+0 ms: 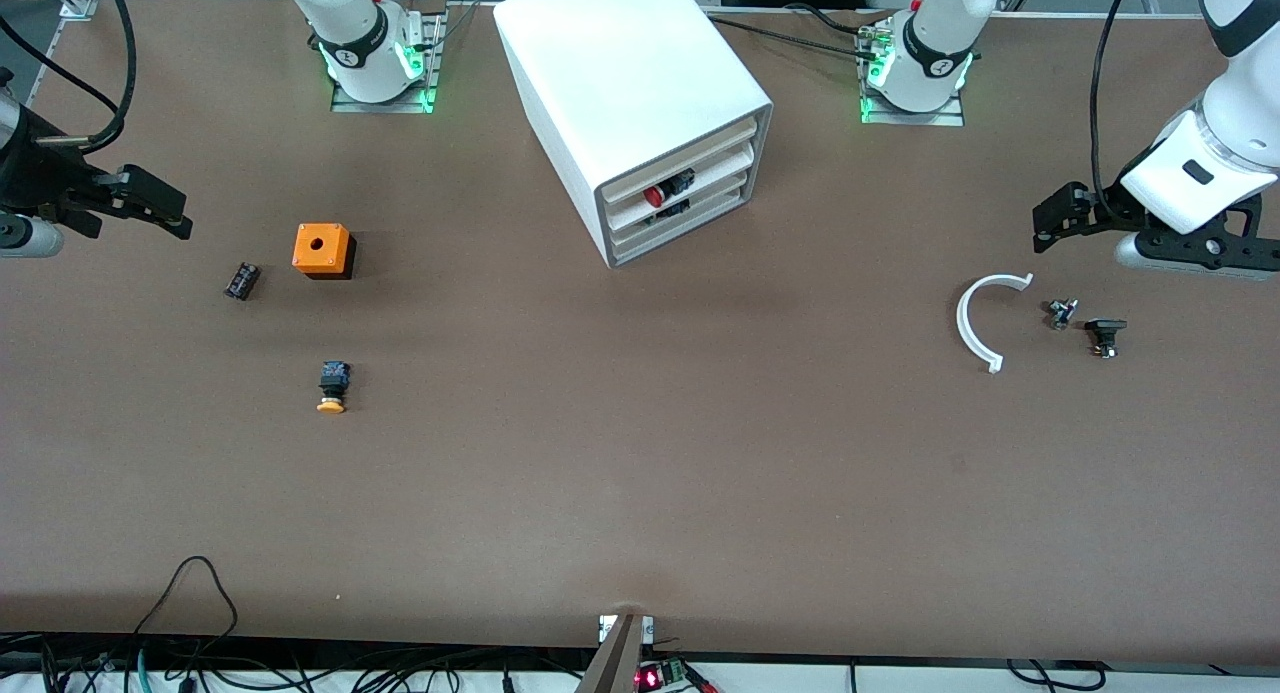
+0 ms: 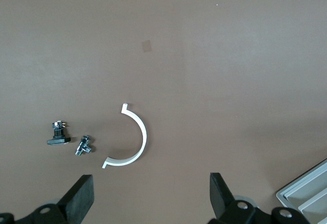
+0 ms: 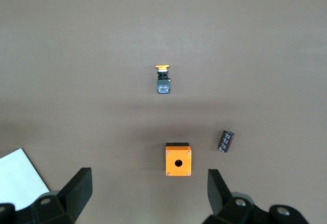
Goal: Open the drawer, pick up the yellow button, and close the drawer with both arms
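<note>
The orange-capped button (image 1: 332, 386) lies on its side on the table toward the right arm's end, nearer the front camera than the orange box; it also shows in the right wrist view (image 3: 163, 78). The white drawer cabinet (image 1: 640, 93) stands mid-table by the robots' bases, its drawers looking pushed in. A red-capped black button (image 1: 668, 188) shows at its front. My right gripper (image 1: 165, 211) is open and empty, up at the right arm's end; its jaws stand wide in its wrist view (image 3: 149, 191). My left gripper (image 1: 1052, 223) is open and empty over the left arm's end (image 2: 152, 193).
An orange square box with a hole (image 1: 322, 250) and a small black cylinder (image 1: 241, 280) lie near the button. A white arc piece (image 1: 975, 323), a small metal part (image 1: 1061, 313) and a black part (image 1: 1105, 335) lie below the left gripper.
</note>
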Robot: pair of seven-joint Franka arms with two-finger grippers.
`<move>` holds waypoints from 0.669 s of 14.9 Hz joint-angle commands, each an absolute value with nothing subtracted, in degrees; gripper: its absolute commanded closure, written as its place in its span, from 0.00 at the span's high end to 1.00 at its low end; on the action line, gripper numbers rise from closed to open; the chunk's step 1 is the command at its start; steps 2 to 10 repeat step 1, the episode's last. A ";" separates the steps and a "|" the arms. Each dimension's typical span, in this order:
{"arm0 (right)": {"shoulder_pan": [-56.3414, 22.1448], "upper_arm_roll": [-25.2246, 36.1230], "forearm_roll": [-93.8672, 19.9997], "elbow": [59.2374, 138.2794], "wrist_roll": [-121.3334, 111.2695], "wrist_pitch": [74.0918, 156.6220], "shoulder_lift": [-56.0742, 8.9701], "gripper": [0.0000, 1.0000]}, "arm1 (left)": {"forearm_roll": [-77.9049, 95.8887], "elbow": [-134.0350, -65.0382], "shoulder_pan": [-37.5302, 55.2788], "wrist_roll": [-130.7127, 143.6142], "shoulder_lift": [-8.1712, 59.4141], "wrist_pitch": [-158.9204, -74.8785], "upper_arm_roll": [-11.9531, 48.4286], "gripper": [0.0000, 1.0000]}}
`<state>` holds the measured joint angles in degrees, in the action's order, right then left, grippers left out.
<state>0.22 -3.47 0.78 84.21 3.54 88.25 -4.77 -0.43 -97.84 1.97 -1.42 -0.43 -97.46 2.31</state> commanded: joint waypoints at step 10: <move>0.97 -4.22 1.41 83.32 3.61 87.36 -4.83 1.00 | -0.09 -97.65 2.37 -1.05 -1.32 -96.15 2.28 1.00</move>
